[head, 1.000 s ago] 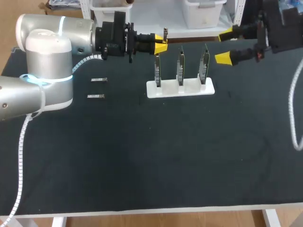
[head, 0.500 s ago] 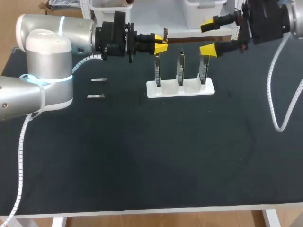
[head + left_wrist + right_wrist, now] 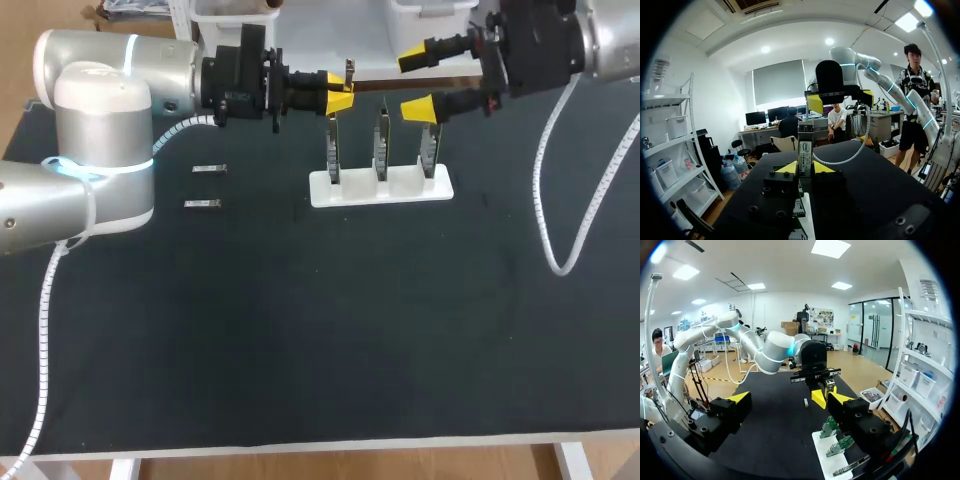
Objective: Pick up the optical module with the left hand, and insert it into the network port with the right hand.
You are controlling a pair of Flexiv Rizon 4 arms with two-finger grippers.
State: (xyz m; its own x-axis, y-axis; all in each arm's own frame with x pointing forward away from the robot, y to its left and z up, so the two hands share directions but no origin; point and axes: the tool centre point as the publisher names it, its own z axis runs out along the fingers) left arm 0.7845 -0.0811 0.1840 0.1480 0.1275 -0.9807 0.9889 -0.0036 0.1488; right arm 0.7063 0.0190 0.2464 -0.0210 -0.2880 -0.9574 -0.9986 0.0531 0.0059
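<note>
Table (image 3: 300,330): 2 loose modules (image 3: 208,169), both seen overhead.

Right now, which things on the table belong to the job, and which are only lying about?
For the job:
- module, held in the left pincer
- right pincer, open
- three cards upright in the white stand; ports too small to see

Lying about:
- two small metal pieces on the table, left of the stand
</note>
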